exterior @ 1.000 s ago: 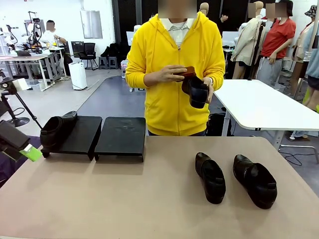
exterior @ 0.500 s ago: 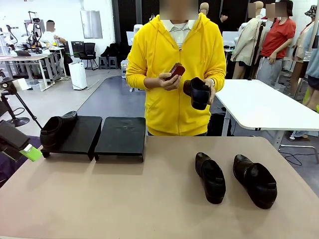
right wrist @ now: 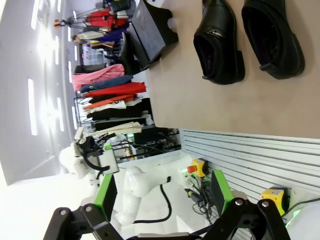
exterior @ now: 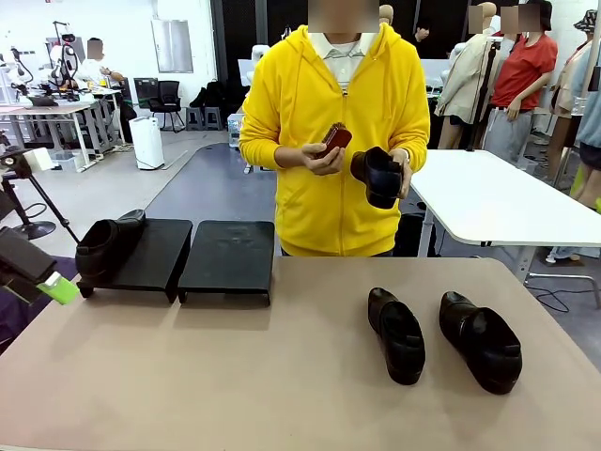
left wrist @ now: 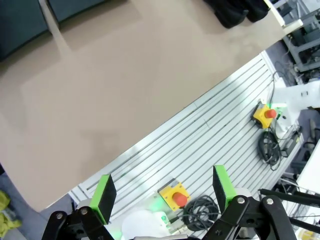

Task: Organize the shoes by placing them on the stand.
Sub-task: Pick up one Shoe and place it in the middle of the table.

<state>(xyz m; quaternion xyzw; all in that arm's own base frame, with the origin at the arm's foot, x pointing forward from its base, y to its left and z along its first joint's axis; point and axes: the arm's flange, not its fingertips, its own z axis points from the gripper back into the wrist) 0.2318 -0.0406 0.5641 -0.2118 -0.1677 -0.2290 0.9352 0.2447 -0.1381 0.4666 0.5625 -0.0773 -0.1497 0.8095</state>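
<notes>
Two black shoes lie side by side on the table's right half, and the right wrist view shows the same shoes. A third shoe rests on the left tray of the black stand. The person in the yellow hoodie holds another shoe at chest height in one hand and a brown brush in the other. My left gripper hangs open off the table's near left edge; its green pad shows in the front view. My right gripper is open and empty, off the table's near edge.
A ribbed metal base with yellow emergency-stop boxes and cables lies below both grippers. The tan table stretches bare between the stand and the shoes. A white table stands behind on the right.
The person's hand lifted the brush off the held shoe and the shoe shifted slightly right. Neither arm has moved.
</notes>
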